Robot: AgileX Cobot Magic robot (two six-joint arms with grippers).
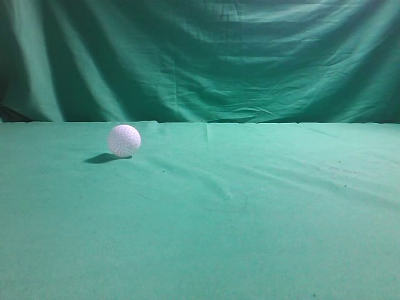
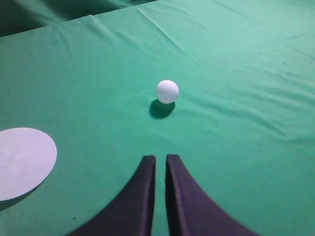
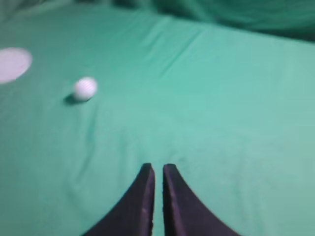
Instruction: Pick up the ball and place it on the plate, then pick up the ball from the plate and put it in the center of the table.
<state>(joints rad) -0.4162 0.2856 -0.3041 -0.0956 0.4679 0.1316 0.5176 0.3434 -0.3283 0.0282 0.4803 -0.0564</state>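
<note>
High front view — wrists overlooking ball [image 1: 124, 140]

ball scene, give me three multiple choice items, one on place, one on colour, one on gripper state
1. Where is the ball?
A. on the plate
B. on the table
C. in a gripper

2. What colour is the plate?
A. white
B. red
C. black

3. How is the left gripper?
A. wide open
B. holding the ball
C. shut and empty

Key: 1 B, it rests on the table with its shadow, apart from the plate. 2 A, a pale white disc. 3 C, its fingers nearly touch with nothing between them.
</note>
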